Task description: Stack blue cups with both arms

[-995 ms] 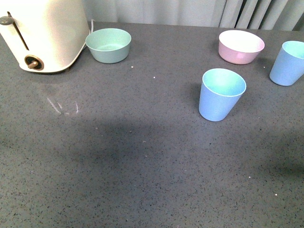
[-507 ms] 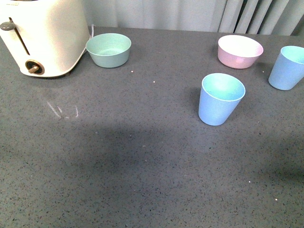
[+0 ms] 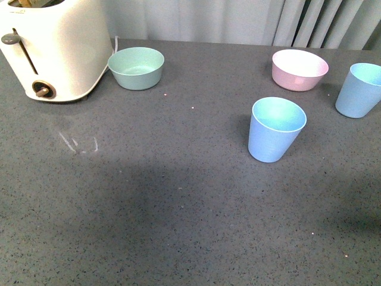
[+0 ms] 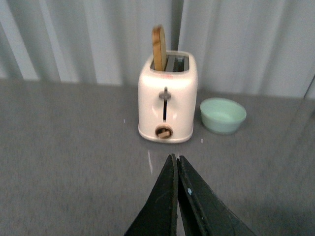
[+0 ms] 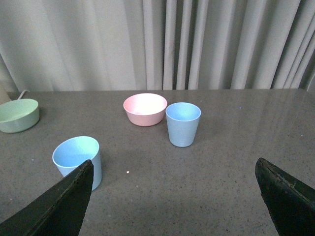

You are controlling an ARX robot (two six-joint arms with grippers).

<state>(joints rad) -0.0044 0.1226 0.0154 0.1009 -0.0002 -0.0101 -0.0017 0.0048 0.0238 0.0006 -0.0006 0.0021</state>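
Two light blue cups stand upright and apart on the grey table. The nearer cup [image 3: 275,129] is right of centre in the front view; the other cup [image 3: 358,89] is at the far right edge. Both show in the right wrist view, the nearer cup [image 5: 78,158] beside one finger and the other cup [image 5: 183,124] further off. My right gripper [image 5: 173,169] is open and empty above the table, short of both cups. My left gripper [image 4: 175,160] is shut and empty, pointing toward the toaster. Neither arm shows in the front view.
A white toaster [image 3: 52,50] with a slice in its slot [image 4: 158,48] stands at the back left. A mint-green bowl [image 3: 136,67] sits beside it. A pink bowl [image 3: 299,69] sits behind the nearer cup, close to the far cup [image 5: 144,108]. Curtains hang behind the table.
Everything in the front view has slid slightly down the frame, and the toaster's top now shows. The cups and bowls have not moved on the table.
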